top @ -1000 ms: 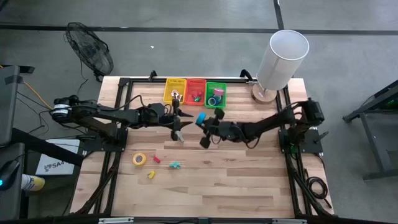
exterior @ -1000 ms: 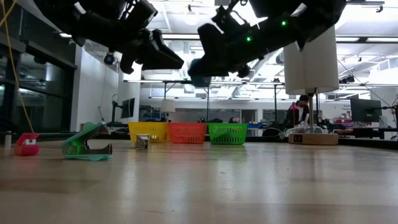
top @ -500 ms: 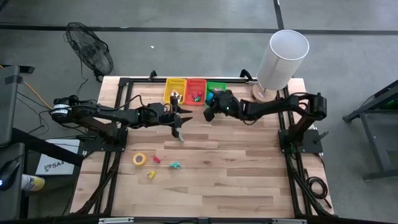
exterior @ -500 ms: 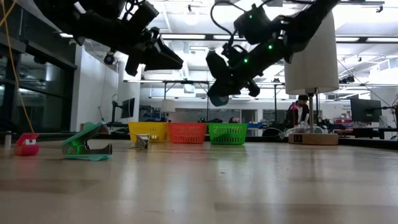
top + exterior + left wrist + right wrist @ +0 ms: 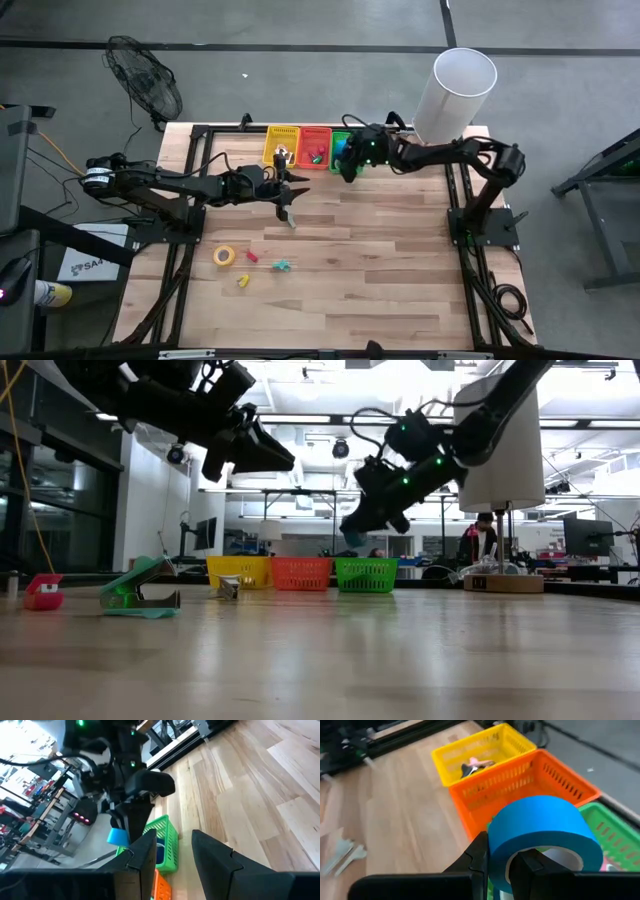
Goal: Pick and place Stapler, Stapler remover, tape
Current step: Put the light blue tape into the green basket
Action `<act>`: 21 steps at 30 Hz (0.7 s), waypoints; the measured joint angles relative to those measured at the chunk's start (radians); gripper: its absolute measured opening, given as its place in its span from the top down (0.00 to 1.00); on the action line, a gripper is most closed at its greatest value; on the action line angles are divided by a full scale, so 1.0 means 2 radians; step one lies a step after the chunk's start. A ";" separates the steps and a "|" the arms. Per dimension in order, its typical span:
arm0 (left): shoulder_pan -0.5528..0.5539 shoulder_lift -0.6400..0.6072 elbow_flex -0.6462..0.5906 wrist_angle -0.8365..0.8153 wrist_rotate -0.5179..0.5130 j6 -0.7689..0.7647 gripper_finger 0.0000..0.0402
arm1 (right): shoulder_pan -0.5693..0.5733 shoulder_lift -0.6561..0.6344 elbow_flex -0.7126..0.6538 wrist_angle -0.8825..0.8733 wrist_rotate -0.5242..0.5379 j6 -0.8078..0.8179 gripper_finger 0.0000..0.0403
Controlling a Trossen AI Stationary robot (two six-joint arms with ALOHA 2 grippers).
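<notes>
From above, my right gripper (image 5: 347, 166) hangs over the green basket (image 5: 343, 139). Level with the table, it pinches a blue tape (image 5: 352, 537) just above that basket. Past my wrist, fingers clamp the roll's wall; my left gripper (image 5: 287, 208) waits, narrow.

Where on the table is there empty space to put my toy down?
The near edge of the wooden table is bare, and so is the right side below the right arm. It is crowded by the yellow tape roll and small bits left of centre, and at the far edge by the three baskets.
</notes>
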 joint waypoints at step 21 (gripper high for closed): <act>0.000 0.000 0.000 0.001 -0.001 0.000 0.69 | -0.041 0.047 0.000 0.069 -0.025 0.033 0.84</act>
